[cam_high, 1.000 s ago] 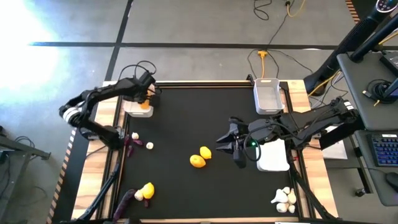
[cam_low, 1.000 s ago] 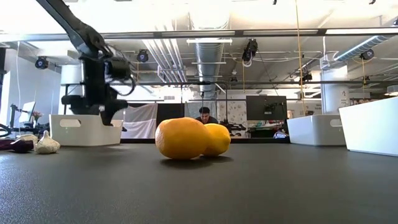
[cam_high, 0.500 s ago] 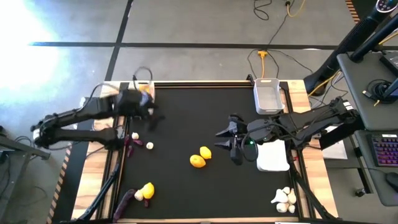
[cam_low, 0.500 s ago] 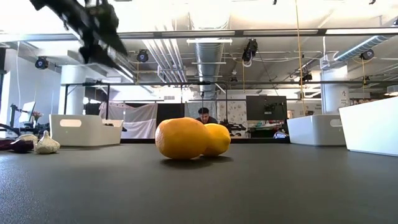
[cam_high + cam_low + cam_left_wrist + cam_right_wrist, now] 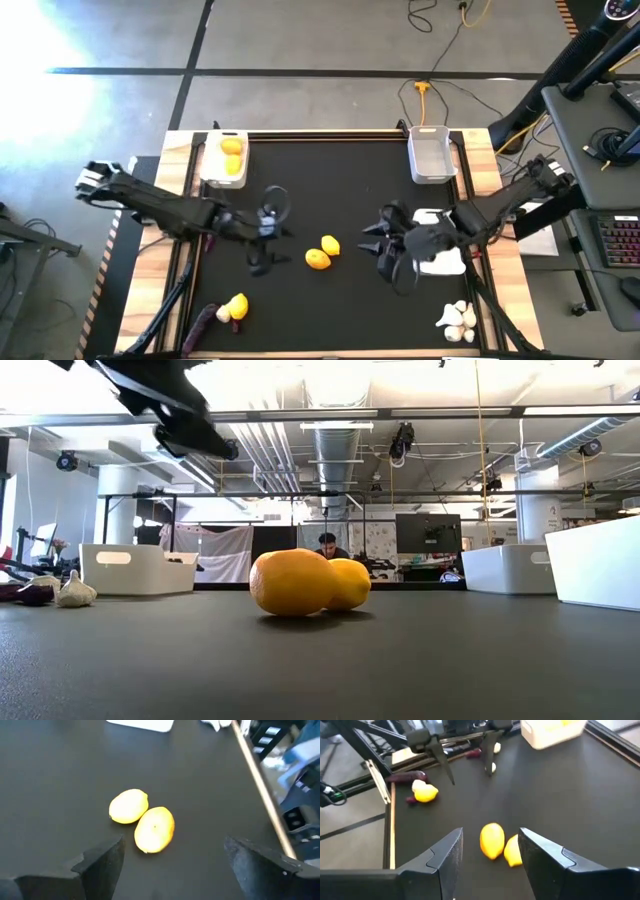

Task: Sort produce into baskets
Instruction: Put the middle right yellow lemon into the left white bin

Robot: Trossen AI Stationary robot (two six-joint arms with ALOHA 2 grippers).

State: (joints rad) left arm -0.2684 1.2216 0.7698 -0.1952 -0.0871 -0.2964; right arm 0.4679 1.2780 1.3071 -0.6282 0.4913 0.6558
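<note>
Left gripper (image 5: 268, 232) open wide, empty, above the mat left of two touching lemons (image 5: 323, 253) at mid-table. Right gripper (image 5: 388, 245) open, empty, right of them. Left basket (image 5: 223, 160) holds fruit.

Bins: three white rectangular plastic baskets with rounded corners. One is upper left (image 5: 214, 180), one upper right (image 5: 430, 160), and one mid-right (image 5: 445, 263), partly under an arm.

Round fruits, yellow to orange: five.
- Two touching at frame centre (image 5: 330, 244) (image 5: 318, 260).
- One lower left (image 5: 238, 304).
- Two inside the upper-left bin (image 5: 232, 147) (image 5: 232, 167).

White garlic bulbs: a clump lower right (image 5: 457, 318), roughly four, too bunched for a firm count. Three loose ones show in the right wrist view (image 5: 493, 767) (image 5: 496, 747).

Dark purple elongated eggplant pieces: three. Two are lower left (image 5: 200, 325) (image 5: 222, 314); the third lies by the loose garlic (image 5: 474, 754).
</note>
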